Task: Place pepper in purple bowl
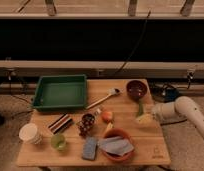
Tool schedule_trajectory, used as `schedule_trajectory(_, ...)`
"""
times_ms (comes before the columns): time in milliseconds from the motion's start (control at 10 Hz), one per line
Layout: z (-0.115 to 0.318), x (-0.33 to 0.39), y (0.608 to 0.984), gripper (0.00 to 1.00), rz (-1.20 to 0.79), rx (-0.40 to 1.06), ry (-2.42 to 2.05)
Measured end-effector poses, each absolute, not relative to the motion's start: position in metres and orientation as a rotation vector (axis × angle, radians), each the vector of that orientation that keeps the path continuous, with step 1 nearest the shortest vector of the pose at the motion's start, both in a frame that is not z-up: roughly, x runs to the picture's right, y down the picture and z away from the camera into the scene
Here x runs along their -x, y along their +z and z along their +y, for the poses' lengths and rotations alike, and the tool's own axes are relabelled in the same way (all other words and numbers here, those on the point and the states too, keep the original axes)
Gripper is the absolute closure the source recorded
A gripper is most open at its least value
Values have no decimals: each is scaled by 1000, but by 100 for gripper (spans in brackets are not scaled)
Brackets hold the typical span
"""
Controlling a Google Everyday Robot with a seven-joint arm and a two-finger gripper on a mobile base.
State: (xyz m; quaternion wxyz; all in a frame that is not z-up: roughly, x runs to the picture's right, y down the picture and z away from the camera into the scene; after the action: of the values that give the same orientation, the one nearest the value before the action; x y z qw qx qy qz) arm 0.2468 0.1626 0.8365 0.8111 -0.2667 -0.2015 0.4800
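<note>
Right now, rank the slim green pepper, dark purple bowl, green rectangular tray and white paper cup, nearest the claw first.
Claw at the table's right edge.
1. Slim green pepper, beside it.
2. Dark purple bowl, behind it.
3. Green rectangular tray, back left.
4. White paper cup, front left.

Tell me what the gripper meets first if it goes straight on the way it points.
The gripper, near the right edge of the wooden table beside the slim green pepper, points down and left. Its height is unclear, so whether it would meet the table top or the round orange-red fruit first, going straight on, can't be told.
</note>
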Motion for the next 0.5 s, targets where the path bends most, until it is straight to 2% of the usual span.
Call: schedule_trajectory(500, 161, -242, 837, 20, -310, 525, 1029)
